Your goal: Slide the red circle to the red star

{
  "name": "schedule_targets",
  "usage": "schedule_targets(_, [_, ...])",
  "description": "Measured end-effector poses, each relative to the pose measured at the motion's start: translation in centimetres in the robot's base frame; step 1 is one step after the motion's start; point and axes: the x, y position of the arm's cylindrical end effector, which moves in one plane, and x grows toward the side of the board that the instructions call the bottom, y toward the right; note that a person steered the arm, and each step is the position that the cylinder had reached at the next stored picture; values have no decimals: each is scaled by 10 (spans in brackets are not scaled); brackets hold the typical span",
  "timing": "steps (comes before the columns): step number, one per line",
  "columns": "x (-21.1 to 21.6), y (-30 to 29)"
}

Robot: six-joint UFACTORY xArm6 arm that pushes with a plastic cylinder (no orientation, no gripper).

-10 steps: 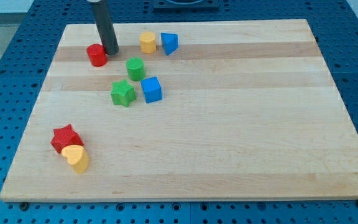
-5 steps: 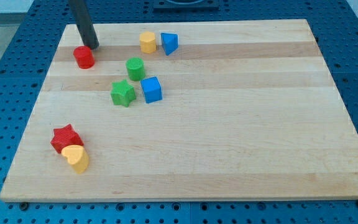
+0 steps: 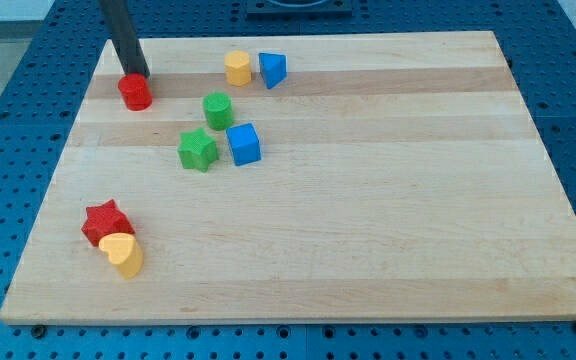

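The red circle (image 3: 135,93) lies near the board's top left corner. My tip (image 3: 137,75) stands just above it in the view, touching or nearly touching its upper edge; the dark rod rises out of the view's top. The red star (image 3: 104,221) lies far below, near the board's lower left, with a yellow heart-like block (image 3: 123,254) pressed against its lower right side.
A green circle (image 3: 218,109), a green star (image 3: 198,150) and a blue cube (image 3: 244,144) cluster right of the red circle. A yellow block (image 3: 237,68) and a blue triangular block (image 3: 273,69) sit near the top edge. The wooden board (image 3: 368,200) lies on a blue pegboard.
My tip has moved left, pushing the red circle left, and now stands above the circle instead of at its right. The other blocks have not moved.
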Motion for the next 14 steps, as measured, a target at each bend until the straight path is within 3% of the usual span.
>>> schedule_targets(3, [46,0])
schedule_targets(8, [58,14])
schedule_targets(14, [174,20])
